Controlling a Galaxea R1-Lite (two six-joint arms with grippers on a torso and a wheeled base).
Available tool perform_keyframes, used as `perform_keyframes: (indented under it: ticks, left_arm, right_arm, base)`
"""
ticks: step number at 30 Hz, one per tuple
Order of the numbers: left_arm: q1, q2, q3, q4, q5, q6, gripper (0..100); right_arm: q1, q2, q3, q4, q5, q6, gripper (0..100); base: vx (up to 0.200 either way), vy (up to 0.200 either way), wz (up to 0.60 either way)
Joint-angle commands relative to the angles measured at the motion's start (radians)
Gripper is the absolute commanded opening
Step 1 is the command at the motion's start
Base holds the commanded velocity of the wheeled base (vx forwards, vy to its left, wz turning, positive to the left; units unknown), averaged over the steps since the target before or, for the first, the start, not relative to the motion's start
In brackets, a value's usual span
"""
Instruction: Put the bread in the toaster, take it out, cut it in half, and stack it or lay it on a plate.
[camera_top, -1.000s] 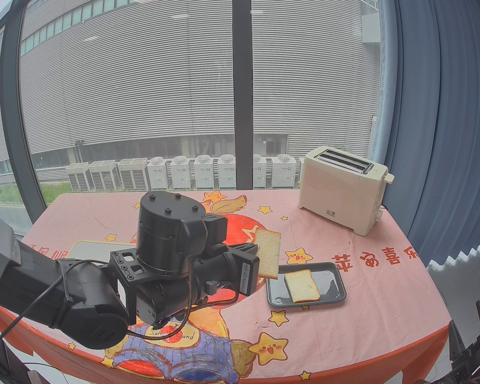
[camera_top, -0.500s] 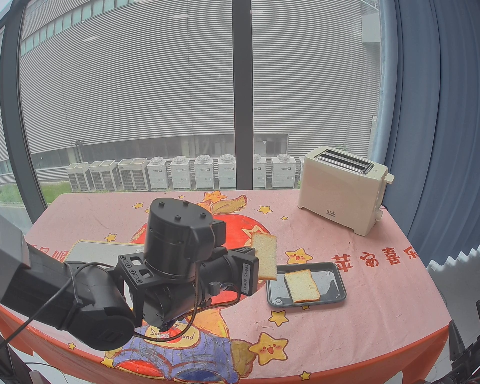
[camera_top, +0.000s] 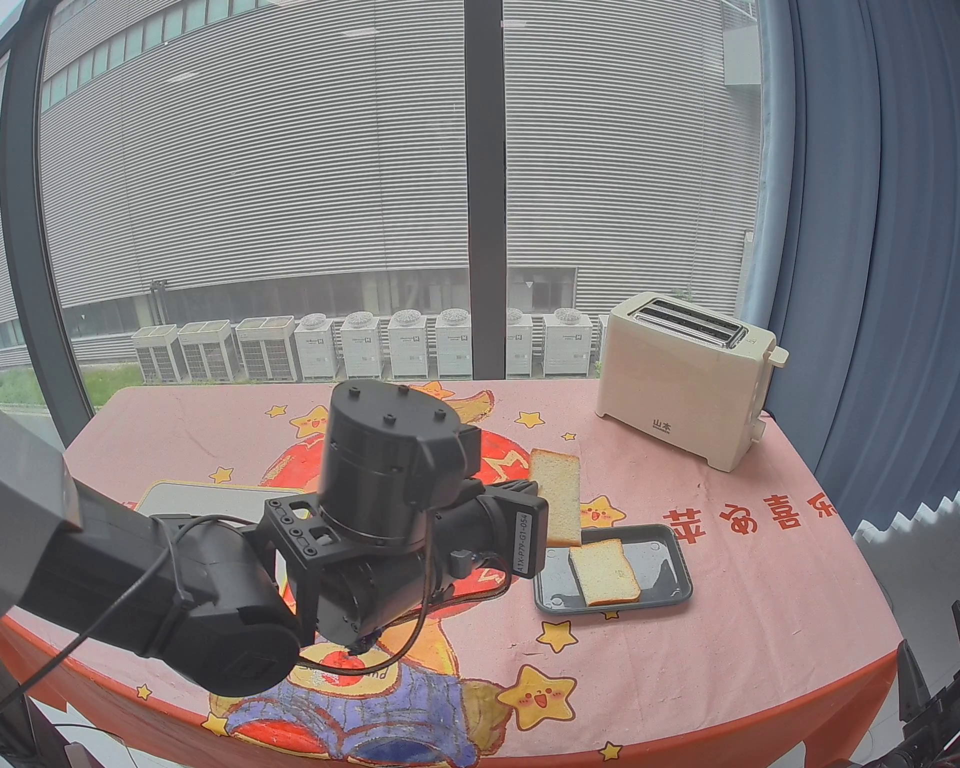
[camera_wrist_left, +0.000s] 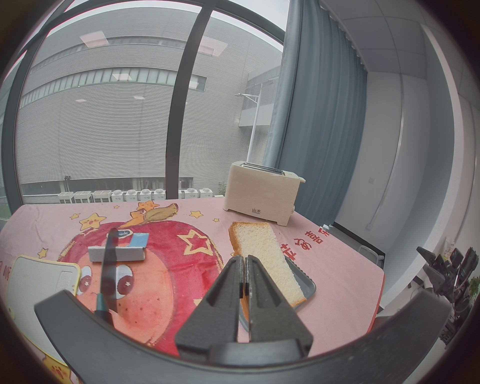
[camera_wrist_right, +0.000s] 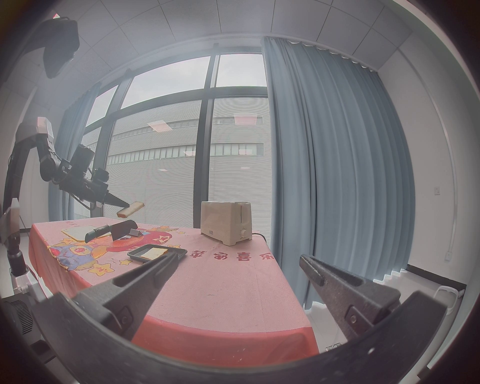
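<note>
1. a slice of bread (camera_top: 556, 497) was clamped nearly flat between the closed fingers of the left gripper (camera_wrist_left: 245, 270), lifted off the table (camera_top: 780, 600) above the left rim of the dark tray (camera_top: 662, 562).
2. a second slice (camera_top: 604, 572) was laid flat in the tray, towards the table's front edge.
3. the toaster (camera_top: 685, 378) was set at the far right corner.
4. the right gripper (camera_wrist_right: 239, 260) was held with its fingers spread wide, gripping nothing, beyond the table's front right corner.
5. what seemed to be a knife (camera_wrist_left: 106, 260) was propped on a small block (camera_wrist_left: 117, 252), near a pale cutting board (camera_wrist_left: 40, 280) by the left edge.
</note>
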Motion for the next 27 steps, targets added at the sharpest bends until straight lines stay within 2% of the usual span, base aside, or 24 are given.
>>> perform_keyframes:
  ticks: [1,13,19,23,27]
  left_arm:
    - [-0.008,0.037,-0.016,-0.001,0.001,-0.002,0]
    - [-0.008,0.099,-0.111,0.014,0.015,-0.003,0]
    - [-0.012,0.155,-0.203,0.108,0.016,-0.005,0]
    - [-0.026,0.21,-0.278,0.149,0.015,-0.055,0]
    - [-0.031,0.262,-0.329,0.194,0.013,-0.072,0]
  right_arm:
    - [0.0,-0.013,0.018,0.0,0.0,-0.001,100]
    - [0.0,-0.013,0.018,0.0,0.0,-0.001,100]
    - [0.0,-0.013,0.018,0.0,0.0,-0.001,100]
    - [0.0,-0.013,0.018,0.0,0.0,-0.001,100]
    - [0.0,-0.013,0.018,0.0,0.0,-0.001,100]
  base:
    - [0.0,0.0,0.0]
    - [0.0,0.0,0.0]
    - [0.0,0.0,0.0]
    - [0.0,0.0,0.0]
    - [0.0,0.0,0.0]
